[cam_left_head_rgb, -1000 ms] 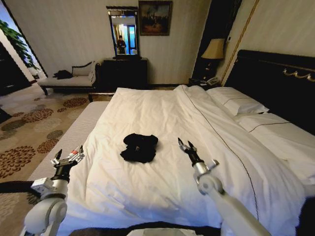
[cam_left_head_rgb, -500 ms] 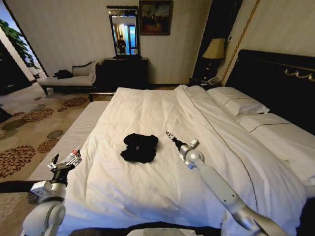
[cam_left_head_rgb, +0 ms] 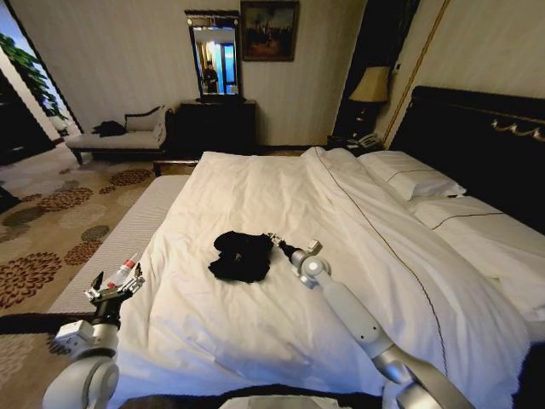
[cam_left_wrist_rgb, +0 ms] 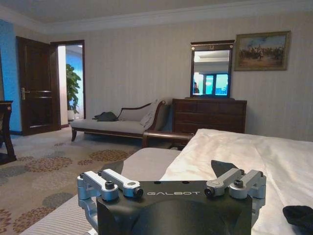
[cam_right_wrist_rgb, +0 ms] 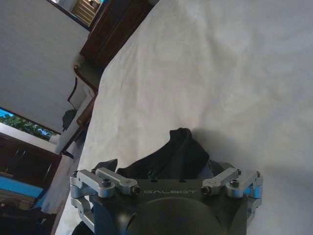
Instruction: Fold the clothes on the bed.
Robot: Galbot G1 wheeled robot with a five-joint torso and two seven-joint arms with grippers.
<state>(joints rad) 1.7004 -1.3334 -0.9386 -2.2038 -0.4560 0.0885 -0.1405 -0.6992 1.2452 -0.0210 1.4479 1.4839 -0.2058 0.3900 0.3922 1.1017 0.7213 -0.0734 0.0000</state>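
We are at the reach-in of the fold. The T-shirt [cam_left_head_rgb: 243, 256] lies bunched in a dark heap on the white duvet of the bed [cam_left_head_rgb: 281, 183], a little toward seven o'clock from the mattress centre in our head view and well apart from the pillows [cam_left_head_rgb: 409, 181] up at two o'clock. Our right gripper [cam_left_head_rgb: 274, 239] is stretched out with its tip at the heap's three o'clock edge, touching it or just beside it; we cannot tell which. In the right wrist view the fingers [cam_right_wrist_rgb: 108, 166] stand wide apart with a raised fold of the T-shirt [cam_right_wrist_rgb: 171, 156] between them, so nothing is pinched yet.

To do this step well, we judge that we should close on one outer layer at the rim, not on the thick middle, or the whole lump will lift as a ball. The fabric looks soft and limp, so it will drape and slide easily on the smooth duvet. A low, light pinch should avoid catching the duvet underneath. Once held, pulling outward toward three o'clock should spread the heap flat before any folding.

Our left gripper [cam_left_head_rgb: 116, 283] waits off the mattress edge at eight o'clock of the heap, well apart from it, fingers [cam_left_wrist_rgb: 222, 169] spread and empty.
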